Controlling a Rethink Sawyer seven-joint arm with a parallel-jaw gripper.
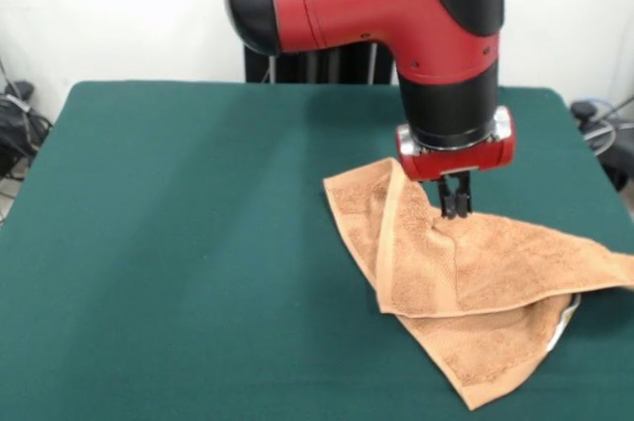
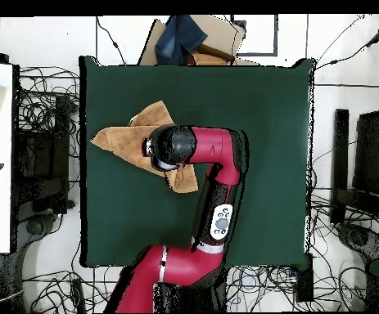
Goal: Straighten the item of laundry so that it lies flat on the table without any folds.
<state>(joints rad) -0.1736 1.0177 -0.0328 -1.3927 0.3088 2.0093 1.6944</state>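
- Front view shows the gripper (image 1: 455, 205) pointing straight down, its dark fingers drawn close together with their tips above the towel (image 1: 466, 282).
- It seems to pinch none of the cloth, though the gap is hard to make out.
- Towel lies crumpled on the table (image 1: 198, 243), with one layer folded over another and a corner pointing toward the table's near edge.
- A bit of white shows under the towel's folded edge, away from the gripper.
- Overhead view has the arm (image 2: 213, 176) covering the towel's (image 2: 123, 139) middle; orange cloth sticks out on both sides of the arm's head.
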